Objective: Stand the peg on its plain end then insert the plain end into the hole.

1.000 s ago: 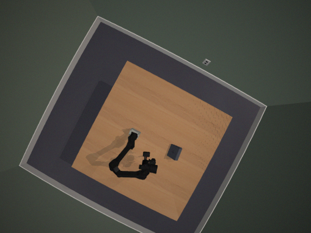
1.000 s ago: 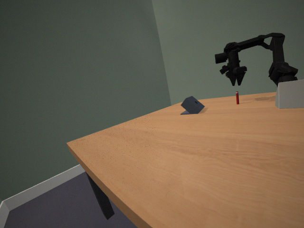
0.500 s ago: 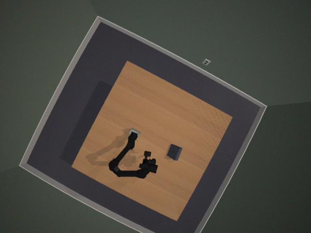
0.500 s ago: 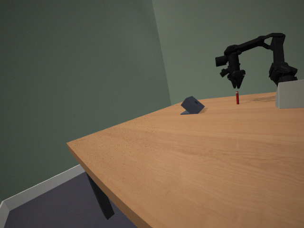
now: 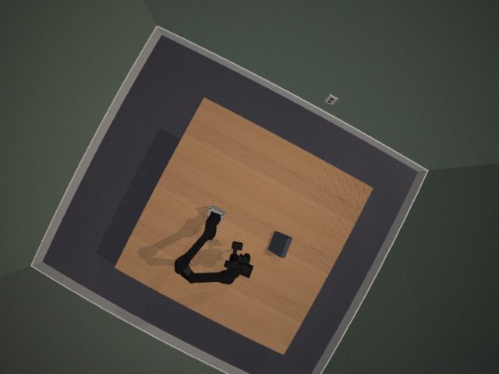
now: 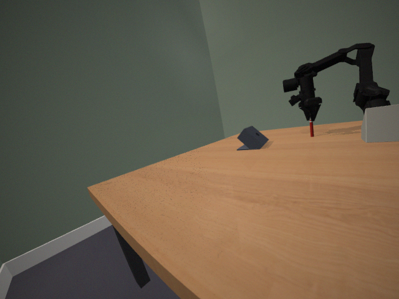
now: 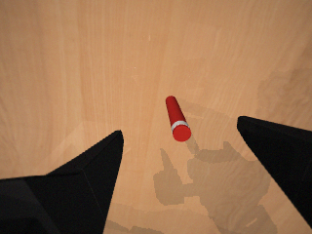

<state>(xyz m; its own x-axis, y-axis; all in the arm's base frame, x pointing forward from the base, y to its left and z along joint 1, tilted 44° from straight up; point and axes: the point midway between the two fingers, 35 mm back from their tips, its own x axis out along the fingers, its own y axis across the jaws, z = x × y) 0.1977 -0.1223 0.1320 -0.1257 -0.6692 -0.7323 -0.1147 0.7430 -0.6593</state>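
Red peg (image 6: 311,129) (image 7: 175,113) stands upright on the wooden table (image 5: 249,177) (image 6: 257,199) (image 7: 73,73), banded end uppermost, below the gripper (image 5: 238,262) (image 6: 310,120) (image 7: 178,128), whose fingers are spread wide apart, with the sloped panel (image 5: 280,244) (image 6: 251,139) towards two o'clock from it in the top view.

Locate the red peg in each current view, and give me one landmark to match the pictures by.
Top: the red peg can't be made out; the arm's end is over that area.
Exterior: right of centre, upright on the table, directly below the gripper.
Wrist: near the middle, between the two open fingers, banded end toward the camera.
Shared landmark: the wooden table top, in all three.
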